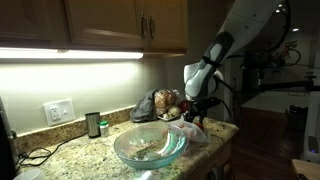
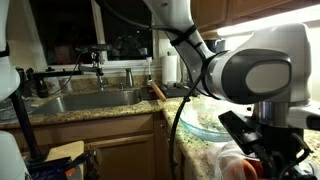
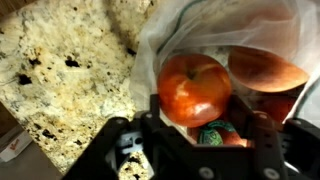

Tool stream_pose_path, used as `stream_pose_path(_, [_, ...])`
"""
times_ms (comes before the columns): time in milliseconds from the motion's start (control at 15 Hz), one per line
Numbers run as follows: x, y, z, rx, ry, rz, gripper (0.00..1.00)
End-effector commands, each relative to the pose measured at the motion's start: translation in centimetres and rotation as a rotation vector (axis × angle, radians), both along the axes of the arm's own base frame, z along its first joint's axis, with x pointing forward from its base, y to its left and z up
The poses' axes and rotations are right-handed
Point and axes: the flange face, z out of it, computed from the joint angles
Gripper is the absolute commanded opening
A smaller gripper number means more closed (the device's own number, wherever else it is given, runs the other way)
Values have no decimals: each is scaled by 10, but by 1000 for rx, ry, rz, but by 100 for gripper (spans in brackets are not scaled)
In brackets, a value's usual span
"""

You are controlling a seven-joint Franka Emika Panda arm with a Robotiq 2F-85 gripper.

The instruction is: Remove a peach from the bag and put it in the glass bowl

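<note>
Peach (image 3: 195, 88) in mouth of bag (image 3: 200, 25), hand (image 3: 203, 128) clamped on it, fingers either side. 2nd peach (image 3: 266, 68) just beside, inside bag. Glass bowl (image 1: 122, 150) next to bag on granite table (image 3: 60, 70); dark jar (image 1: 93, 124) & lumpy bundle (image 1: 146, 107) near wall

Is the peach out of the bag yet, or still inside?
Inside: in the wrist view the peach sits within the mouth of the bag, with plastic around it.
</note>
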Motion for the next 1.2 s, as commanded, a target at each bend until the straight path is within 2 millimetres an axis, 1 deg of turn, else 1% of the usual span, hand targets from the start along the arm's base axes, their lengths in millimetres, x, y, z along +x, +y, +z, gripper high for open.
stream_pose_path(0, [-4, 10, 19, -11, -34, 22, 43])
stream_pose_path(400, [0, 17, 24, -17, -43, 37, 43])
stream_pose_path(1133, [0, 20, 30, -21, -55, 44, 43])
